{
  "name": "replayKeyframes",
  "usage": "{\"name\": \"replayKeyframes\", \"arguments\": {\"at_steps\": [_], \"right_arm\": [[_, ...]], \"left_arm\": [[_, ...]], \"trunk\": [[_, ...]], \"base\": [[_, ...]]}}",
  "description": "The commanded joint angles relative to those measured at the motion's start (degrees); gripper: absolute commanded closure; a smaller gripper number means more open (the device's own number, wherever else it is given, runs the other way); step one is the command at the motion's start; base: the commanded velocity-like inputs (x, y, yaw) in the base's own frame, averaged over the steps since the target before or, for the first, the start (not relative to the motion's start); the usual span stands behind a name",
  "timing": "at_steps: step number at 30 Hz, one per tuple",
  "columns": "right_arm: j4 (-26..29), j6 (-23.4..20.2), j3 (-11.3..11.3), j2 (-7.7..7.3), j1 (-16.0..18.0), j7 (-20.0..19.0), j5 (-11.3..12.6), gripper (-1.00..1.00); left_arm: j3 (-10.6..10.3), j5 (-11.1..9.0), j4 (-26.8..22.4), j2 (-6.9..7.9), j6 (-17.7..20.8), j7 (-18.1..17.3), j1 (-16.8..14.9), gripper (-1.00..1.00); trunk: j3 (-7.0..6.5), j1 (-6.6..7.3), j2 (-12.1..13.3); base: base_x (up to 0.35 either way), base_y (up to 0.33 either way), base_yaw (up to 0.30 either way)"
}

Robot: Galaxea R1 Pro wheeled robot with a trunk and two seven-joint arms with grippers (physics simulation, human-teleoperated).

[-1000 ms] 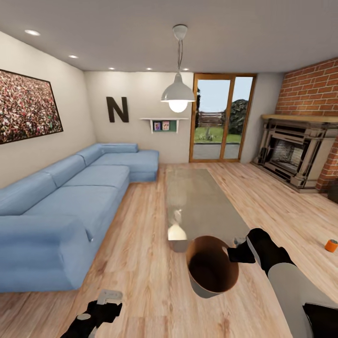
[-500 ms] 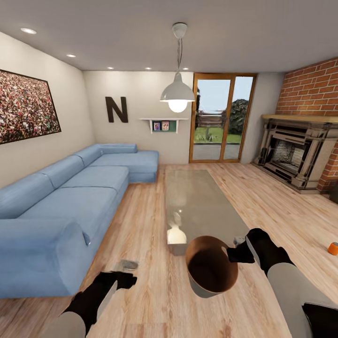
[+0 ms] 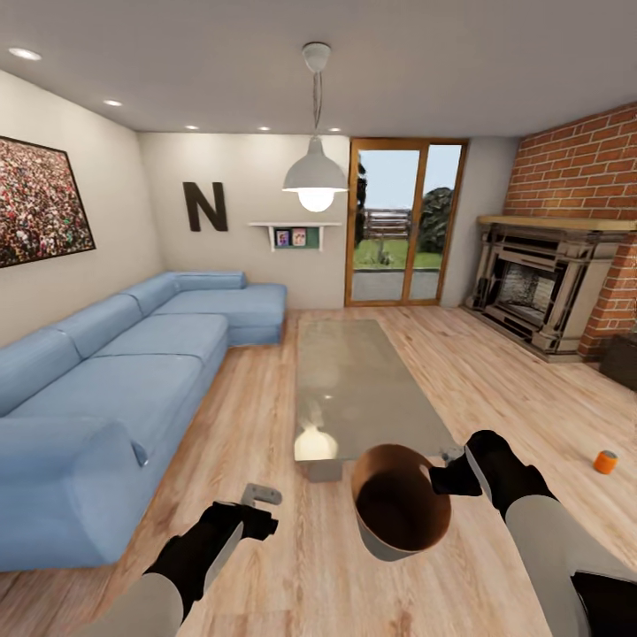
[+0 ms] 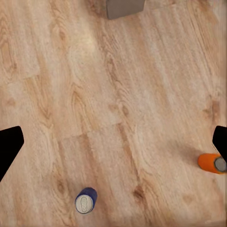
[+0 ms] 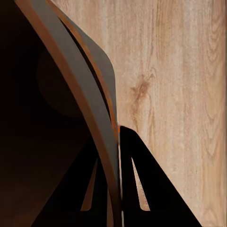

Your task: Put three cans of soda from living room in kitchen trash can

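My right gripper (image 3: pixel 445 479) is shut on the rim of the brown trash can (image 3: pixel 398 506), holding it tilted above the wood floor with its dark inside facing me. In the right wrist view its black fingers (image 5: pixel 142 184) clamp the can's wall (image 5: pixel 78 90). One orange soda can (image 3: pixel 605 461) stands on the floor far to the right. My left gripper (image 3: pixel 257 506) hovers high over the floor at the lower left. In its wrist view it is open (image 4: pixel 113 146), with an orange can (image 4: pixel 211 162) standing on the planks near one fingertip.
A glass table (image 3: pixel 354 380) stretches ahead in the middle, its grey leg (image 4: pixel 124 7) in the left wrist view. A blue sofa (image 3: pixel 115 380) runs along the left. A brick fireplace (image 3: pixel 540 292) stands at the right. A small blue can (image 4: pixel 86 200) stands on the floor.
The left arm has risen and reached forward over the floor. The camera has turned slightly, shifting the room leftwards. The right gripper still holds the bin in the same place.
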State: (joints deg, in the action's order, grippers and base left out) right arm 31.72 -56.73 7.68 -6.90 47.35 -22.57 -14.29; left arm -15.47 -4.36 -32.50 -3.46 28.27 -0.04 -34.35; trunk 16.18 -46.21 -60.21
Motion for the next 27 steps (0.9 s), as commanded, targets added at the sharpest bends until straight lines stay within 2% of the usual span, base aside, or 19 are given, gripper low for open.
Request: {"name": "replayKeyframes", "arguments": {"at_steps": [1,9,27], "right_arm": [[0.0,-0.2,0.1,-0.01,0.0,-0.3,1.5,1.00],[0.0,-0.3,0.1,0.04,0.0,-0.3,1.5,1.00],[0.0,0.2,0.0,-0.04,0.0,-0.9,1.5,1.00]], "left_arm": [[0.0,0.0,0.2,0.08,0.0,0.1,0.0,-1.00],[-0.1,-0.1,3.9,0.35,-3.1,0.2,0.1,-1.00],[1.2,-0.7,4.7,0.87,-5.4,0.1,0.1,-1.00]], "trunk": [[-0.01,0.00,0.0],[-0.01,0.00,0.0],[-0.01,0.00,0.0]], "base": [[0.001,-0.278,-0.007],[0.000,-0.099,-0.002],[-0.005,-0.004,0.000]]}}
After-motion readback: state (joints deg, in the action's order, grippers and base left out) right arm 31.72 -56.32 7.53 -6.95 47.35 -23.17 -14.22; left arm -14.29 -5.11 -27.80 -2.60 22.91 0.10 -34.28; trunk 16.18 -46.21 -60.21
